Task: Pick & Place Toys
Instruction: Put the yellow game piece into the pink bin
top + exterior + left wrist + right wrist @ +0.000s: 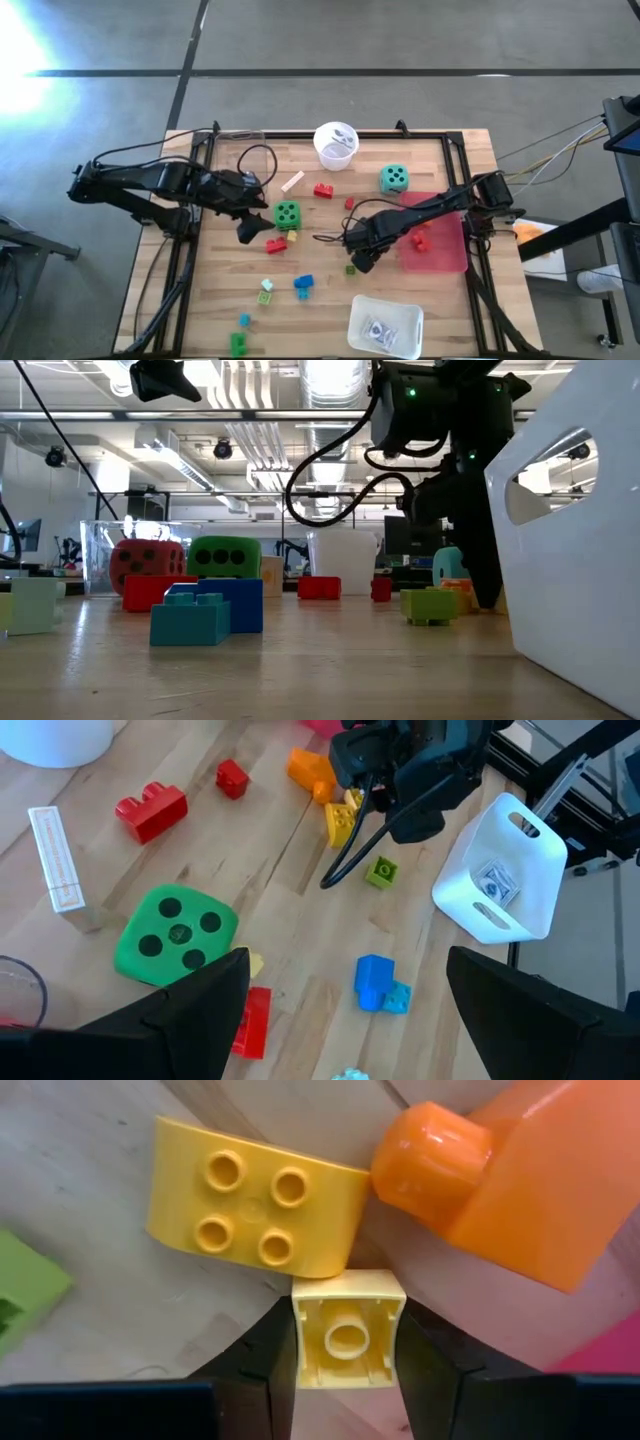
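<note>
Hovering spread-fingered, left gripper [243, 232] is waiting just beside the green die [287, 214] on the surface [320, 290], holding nothing. Moving right: right gripper [361, 262] is pinching a small pale-yellow brick [347, 1342] between its fingers, just beside the pink mat [440, 250]. Looks like the grasp step; next move is probably a straight lift, since a yellow four-stud brick [255, 1208] and an orange piece [500, 1180] are crowding it. Only the right wrist view is showing the grip; overhead, the arm is hiding the brick.
</note>
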Controlling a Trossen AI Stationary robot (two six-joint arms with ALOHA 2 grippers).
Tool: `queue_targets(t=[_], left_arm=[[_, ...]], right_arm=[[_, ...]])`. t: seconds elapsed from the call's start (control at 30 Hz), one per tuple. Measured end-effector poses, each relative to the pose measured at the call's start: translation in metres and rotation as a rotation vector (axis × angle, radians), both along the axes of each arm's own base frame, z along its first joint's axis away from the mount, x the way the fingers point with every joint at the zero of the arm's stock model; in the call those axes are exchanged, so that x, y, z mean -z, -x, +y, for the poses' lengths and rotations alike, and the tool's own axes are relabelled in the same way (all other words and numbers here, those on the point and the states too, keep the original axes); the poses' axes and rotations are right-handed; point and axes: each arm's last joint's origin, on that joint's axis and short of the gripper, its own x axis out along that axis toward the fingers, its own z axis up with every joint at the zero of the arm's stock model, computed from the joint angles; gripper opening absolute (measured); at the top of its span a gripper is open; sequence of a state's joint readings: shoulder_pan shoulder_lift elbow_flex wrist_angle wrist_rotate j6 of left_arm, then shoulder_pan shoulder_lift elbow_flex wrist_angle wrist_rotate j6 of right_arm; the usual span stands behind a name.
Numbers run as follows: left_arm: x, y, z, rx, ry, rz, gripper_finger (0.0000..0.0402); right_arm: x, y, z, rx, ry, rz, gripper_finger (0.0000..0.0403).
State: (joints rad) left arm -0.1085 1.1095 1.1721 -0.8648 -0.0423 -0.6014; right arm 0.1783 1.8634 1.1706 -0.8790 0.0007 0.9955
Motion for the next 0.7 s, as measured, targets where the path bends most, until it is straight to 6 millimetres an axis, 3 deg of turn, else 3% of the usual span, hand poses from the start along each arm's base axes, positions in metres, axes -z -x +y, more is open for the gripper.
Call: queue_targets(t=[0.37, 0.7], left_arm=[[0.0, 0.0, 0.001, -0.013, -0.013, -0.001, 0.034], [0.0, 0.0, 0.001, 0.001, -0.026, -0.001, 0.034]], right_arm=[[-0.03, -0.003, 0.001, -0.026, -0.042, -0.098, 0.012], [-0.089, 0.028, -0.004, -0.009, -0.069, -0.198, 0.012]])
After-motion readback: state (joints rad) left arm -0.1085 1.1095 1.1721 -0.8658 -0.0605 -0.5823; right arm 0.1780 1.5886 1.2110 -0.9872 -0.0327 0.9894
